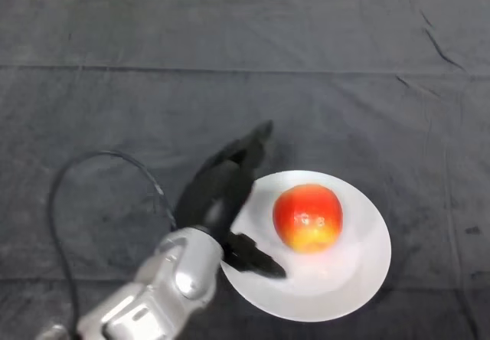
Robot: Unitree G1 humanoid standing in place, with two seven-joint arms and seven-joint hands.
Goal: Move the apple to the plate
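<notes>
My hand (218, 202) hung spread and empty, the apple (308, 217) just right of it on the plate (360, 279). It looked firm, smooth, roll-prone; I'd have gripped its sides.

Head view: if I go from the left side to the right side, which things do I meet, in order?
Silver-grey arm → black left hand, fingers open → apple on the white plate.
</notes>
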